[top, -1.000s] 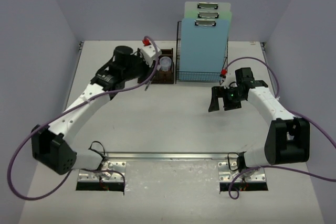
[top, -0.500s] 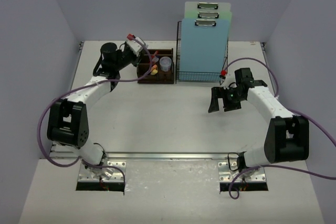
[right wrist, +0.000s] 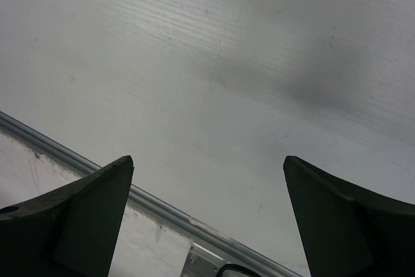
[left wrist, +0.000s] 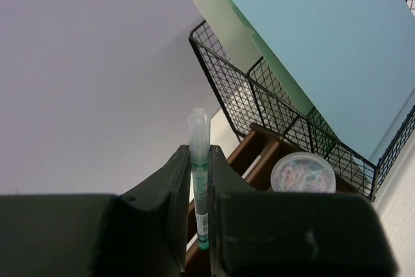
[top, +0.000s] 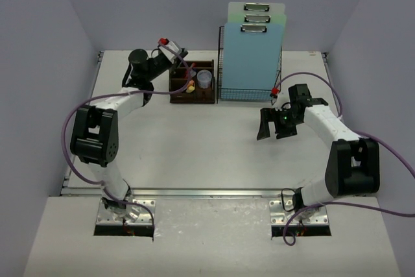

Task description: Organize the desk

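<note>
The white desk [top: 194,147] carries a dark wooden organizer [top: 192,95] at the back. My left gripper [top: 176,63] hovers over the organizer's left end. It is shut on a slim pen [left wrist: 199,180] with a clear cap and a green band, pinched upright between the fingers [left wrist: 178,180]. In the left wrist view the organizer [left wrist: 259,150] lies just beyond the pen. My right gripper [top: 275,125] hangs open above bare desk at the right. Nothing lies between its fingertips [right wrist: 123,167] in the right wrist view.
A clear cup of coloured paper clips [top: 205,79] and small orange and yellow items [top: 189,87] sit in the organizer. A black wire-mesh rack [top: 249,94] with several clipboards [top: 254,43] stands to its right. A metal rail [right wrist: 65,152] and mounting plates [top: 124,215] line the near edge.
The left arm has reached away from its base, drawing its gripper and the pen left and back, to the organizer's left end. The right arm has barely moved.
</note>
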{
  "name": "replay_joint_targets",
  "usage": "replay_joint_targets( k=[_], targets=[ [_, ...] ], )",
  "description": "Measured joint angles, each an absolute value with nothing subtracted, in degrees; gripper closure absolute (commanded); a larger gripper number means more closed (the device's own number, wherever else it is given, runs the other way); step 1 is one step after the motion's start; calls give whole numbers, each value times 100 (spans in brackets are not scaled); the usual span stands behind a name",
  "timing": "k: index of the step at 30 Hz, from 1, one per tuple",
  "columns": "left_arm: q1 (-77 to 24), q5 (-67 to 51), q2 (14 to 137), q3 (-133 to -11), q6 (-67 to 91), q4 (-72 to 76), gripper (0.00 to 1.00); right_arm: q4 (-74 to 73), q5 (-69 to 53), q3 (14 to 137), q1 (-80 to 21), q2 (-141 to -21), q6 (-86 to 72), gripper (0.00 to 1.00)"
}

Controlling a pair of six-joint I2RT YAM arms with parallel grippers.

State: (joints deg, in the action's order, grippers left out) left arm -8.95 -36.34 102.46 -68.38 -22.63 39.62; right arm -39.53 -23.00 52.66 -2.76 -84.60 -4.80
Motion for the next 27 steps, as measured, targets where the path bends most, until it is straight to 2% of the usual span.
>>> replay_joint_targets(
  k=[8,12,14,15,17,19,22,24,27],
  targets=[
    [-891,-3744,10553,-6838,-2267,4016,100,-3954,-2300,5273,-276,-8520,-478,1],
    [-891,-3733,10648,-6838,-2350,4059,93,-3955,-2300,5277,-276,-8532,-478,1],
    [-891,-3672,10708,-6836,-2409,4091,88,-3959,-2298,5279,-276,-8532,-478,1],
    [-891,-3648,10735,-6836,-2429,4093,82,-3959,-2298,5283,-276,-8532,-478,1],
    [-879,-3599,10782,-6834,-2475,4092,69,-3959,-2296,5286,-276,-8532,-478,1],
    [-869,-3560,10803,-6828,-2508,4082,51,-3965,-2296,5286,-276,-8532,-478,1],
    [-854,-3517,10805,-6825,-2508,4080,37,-3972,-2296,5286,-276,-8532,-475,1],
    [-851,-3506,10805,-6825,-2471,4050,33,-3972,-2298,5288,-276,-8532,-477,1],
    [-851,-3520,10805,-6853,-2373,3951,35,-3976,-2298,5288,-276,-8532,-478,1]
  ],
)
